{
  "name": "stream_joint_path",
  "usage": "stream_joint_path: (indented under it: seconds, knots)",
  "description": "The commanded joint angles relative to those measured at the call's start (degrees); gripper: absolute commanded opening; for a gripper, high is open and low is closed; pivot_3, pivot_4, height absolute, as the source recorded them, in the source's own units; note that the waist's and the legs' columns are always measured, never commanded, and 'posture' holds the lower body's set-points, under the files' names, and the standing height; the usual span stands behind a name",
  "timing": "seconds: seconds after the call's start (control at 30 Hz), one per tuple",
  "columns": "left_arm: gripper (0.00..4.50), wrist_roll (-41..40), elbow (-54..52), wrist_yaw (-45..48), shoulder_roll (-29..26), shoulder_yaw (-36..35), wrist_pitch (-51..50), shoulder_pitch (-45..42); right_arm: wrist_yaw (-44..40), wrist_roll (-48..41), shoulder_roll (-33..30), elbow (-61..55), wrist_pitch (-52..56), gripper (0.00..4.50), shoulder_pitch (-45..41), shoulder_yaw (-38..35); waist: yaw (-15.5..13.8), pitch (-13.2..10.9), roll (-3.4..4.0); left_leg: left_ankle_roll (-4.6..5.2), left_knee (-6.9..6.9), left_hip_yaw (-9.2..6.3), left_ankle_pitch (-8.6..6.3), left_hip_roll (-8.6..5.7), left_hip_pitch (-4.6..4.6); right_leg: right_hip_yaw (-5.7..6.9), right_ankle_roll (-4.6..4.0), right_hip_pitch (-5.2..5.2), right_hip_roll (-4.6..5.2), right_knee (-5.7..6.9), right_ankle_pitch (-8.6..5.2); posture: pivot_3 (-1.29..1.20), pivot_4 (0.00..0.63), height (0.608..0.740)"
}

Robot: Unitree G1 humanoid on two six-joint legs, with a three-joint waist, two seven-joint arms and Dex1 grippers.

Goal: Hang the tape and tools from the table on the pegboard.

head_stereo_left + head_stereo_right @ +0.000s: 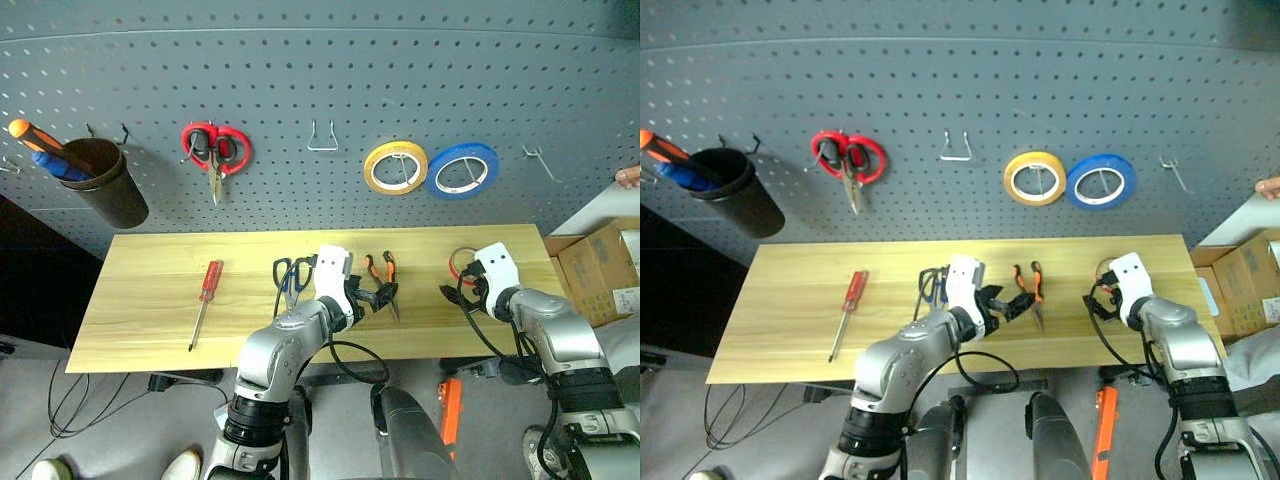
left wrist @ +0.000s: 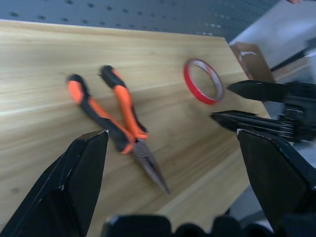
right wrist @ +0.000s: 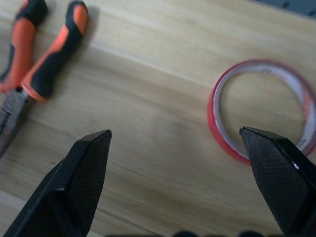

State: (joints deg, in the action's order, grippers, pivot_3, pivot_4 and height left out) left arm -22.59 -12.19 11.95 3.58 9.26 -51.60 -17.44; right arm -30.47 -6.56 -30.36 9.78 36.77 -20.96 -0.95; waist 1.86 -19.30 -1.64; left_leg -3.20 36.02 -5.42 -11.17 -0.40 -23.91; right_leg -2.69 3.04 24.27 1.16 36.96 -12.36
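Note:
The thin red tape (image 2: 203,81) lies flat near the right end of the table (image 1: 150,300). My right gripper (image 3: 175,131) hovers open just in front of it, nothing between its fingers. Orange-and-black pliers (image 1: 383,272) lie at mid table, jaws toward the front edge. My left gripper (image 1: 376,296) hangs open right over them, empty. Dark-blue scissors (image 1: 288,275) lie just left of that hand, partly hidden by it. The red-handled screwdriver (image 1: 207,295) lies farther left. The grey-blue pegboard (image 1: 300,80) rises behind the table.
On the pegboard hang red-handled scissors (image 1: 215,150), a yellow roll (image 1: 395,167), a blue roll (image 1: 462,170) and a dark cup (image 1: 105,185) with an orange screwdriver. A bare wire hook (image 1: 322,138) sits at centre. Cardboard boxes (image 1: 600,270) stand right of the table.

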Motion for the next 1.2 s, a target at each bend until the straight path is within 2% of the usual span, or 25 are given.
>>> stream_joint_path:
  seconds: [0.03,0.37,0.47,0.63,1.0,1.13,1.2]
  knots:
    - [4.44,-1.74,-0.16,-0.28,4.5,1.92,-0.34,-0.7,-0.95,0.19,-1.17,1.28,-1.26,4.5,-1.84,-0.36,0.06,-0.48,0.02,0.0,0.0,0.03,0.0,-0.01,0.0,-0.04,0.0,0.01,0.0,-0.01,0.0,0.0,0.42,0.74]
    - [4.44,-3.77,0.96,-1.9,5.53,3.25,-0.1,-1.22,-2.99,1.66,-1.79,8.85,-4.83,4.5,-7.26,0.62,0.11,-2.61,-0.04,-0.01,-0.02,0.17,0.0,-0.01,-0.41,-0.18,0.09,0.48,0.01,0.01,0.01,0.0,0.445,0.74]
    - [4.44,-5.2,0.75,-1.31,5.5,3.41,-0.61,-1.02,-3.65,2.19,-1.84,13.23,-6.86,4.5,-9.43,1.0,0.09,-2.75,-0.05,-0.01,0.0,0.34,0.0,0.0,-0.76,-0.33,0.13,0.98,0.0,0.12,0.04,0.0,0.452,0.74]
    - [4.44,-8.52,0.08,-0.99,6.7,3.72,-1.13,-1.72,-4.25,2.66,-1.56,20.2,-8.8,4.5,-12.92,0.92,0.02,-3.63,-0.14,-0.01,0.0,0.55,0.0,-0.02,-0.78,-0.57,0.22,1.04,0.0,0.08,0.09,0.0,0.465,0.74]
    - [4.44,-12.57,0.32,-3.02,6.9,3.18,-1.24,-3.59,-3.47,-0.71,-0.6,33.43,-2.05,4.5,-19.3,-3.98,0.13,-4.01,-0.42,-0.01,0.06,0.96,0.0,-0.04,-0.75,-1.07,0.54,1.1,-0.01,-0.03,0.28,0.0,0.467,0.74]
    - [4.5,-13.14,0.56,-3.7,6.69,3.21,-0.92,-3.93,-4.02,-0.34,-0.62,33.9,-3.07,3.28,-19.34,-3.79,0.12,-4.16,-0.7,0.0,0.03,0.97,0.0,-0.04,-0.76,-1.08,0.55,1.1,-0.01,-0.1,0.28,0.0,0.47,0.74]
    - [4.5,-13.29,0.58,-3.97,6.68,3.33,-0.81,-3.92,-4.17,0.19,-0.62,33.26,-3.72,2.5,-18.85,-3.29,0.12,-4.21,-0.75,0.0,0.01,0.97,-0.01,-0.03,-0.77,-1.08,0.55,1.11,-0.01,-0.1,0.28,0.0,0.469,0.74]
